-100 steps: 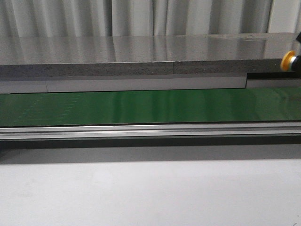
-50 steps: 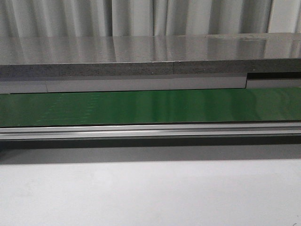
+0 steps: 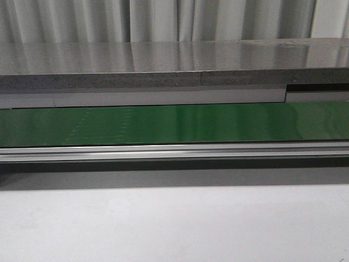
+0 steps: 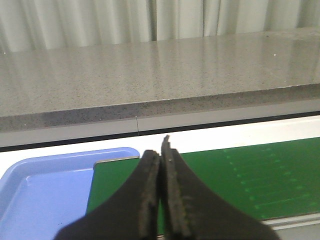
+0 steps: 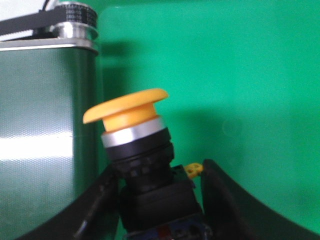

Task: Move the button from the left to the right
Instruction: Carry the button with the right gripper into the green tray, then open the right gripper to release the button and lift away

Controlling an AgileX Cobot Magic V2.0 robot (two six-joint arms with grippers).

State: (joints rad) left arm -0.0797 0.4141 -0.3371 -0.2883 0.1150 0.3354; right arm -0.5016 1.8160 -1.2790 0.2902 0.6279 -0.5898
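Green belt point(image 3: 180, 123) running flat across the whole width, edge to edge, faint rows of pale dots near its left-centre. Just in front of it, a silver metal rail point(image 3: 174, 152) with a dark strip beneath. Nearest the camera, a plain white table point(image 3: 174, 224), a soft bright patch of light left of centre. Behind the belt, a pale grey panel point(image 3: 142, 98), broken by a dark gap at the far right. Above that, a thick speckled grey stone counter point(image 3: 163, 63), glossy on top, mirroring the light folded curtain point(image 3: 152, 22) hanging along the back. At the upper right corner, a flat white strip beside the curtain.
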